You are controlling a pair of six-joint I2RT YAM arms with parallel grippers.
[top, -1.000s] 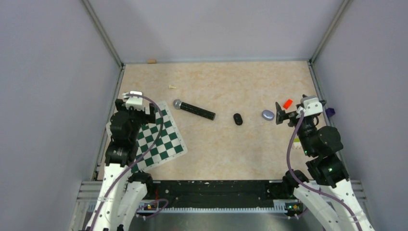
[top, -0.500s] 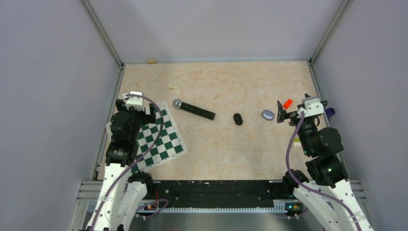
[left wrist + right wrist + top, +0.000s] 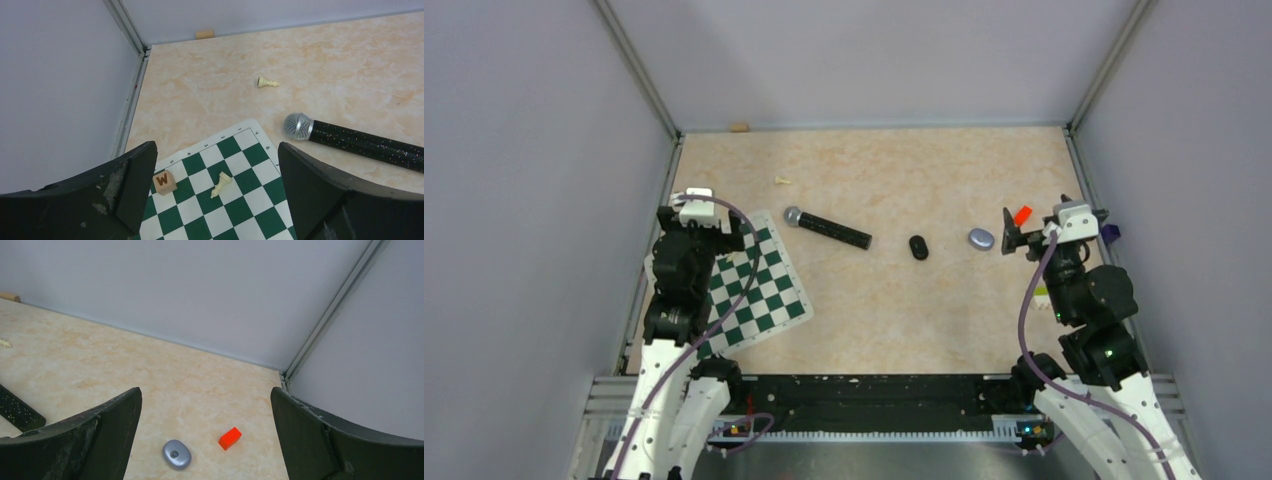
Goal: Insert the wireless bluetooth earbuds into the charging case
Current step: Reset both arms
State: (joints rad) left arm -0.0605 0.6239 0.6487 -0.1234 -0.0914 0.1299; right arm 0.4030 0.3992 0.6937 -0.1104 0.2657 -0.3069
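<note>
No earbuds show in any view. A closed grey oval case point(image 3: 981, 239) lies on the table at the right; it also shows in the right wrist view point(image 3: 176, 454). A closed black oval case point(image 3: 919, 247) lies left of it. My right gripper point(image 3: 1020, 238) is open and empty, just right of the grey case; in its wrist view point(image 3: 206, 390) the case sits low between the jaws. My left gripper point(image 3: 727, 232) is open and empty over the chessboard point(image 3: 769, 300), as its wrist view point(image 3: 215, 145) shows.
A black microphone point(image 3: 827, 229) lies mid-table. A red block point(image 3: 1022, 214) sits near the grey case. On the chessboard are a wooden W cube point(image 3: 164, 181) and a cream chess piece point(image 3: 221, 184). Another cream piece point(image 3: 782, 180) lies farther back. Walls close in on the left, right and back.
My right gripper has drawn slightly to the right, away from the grey case. My left wrist has shifted slightly left. Nothing on the table has moved.
</note>
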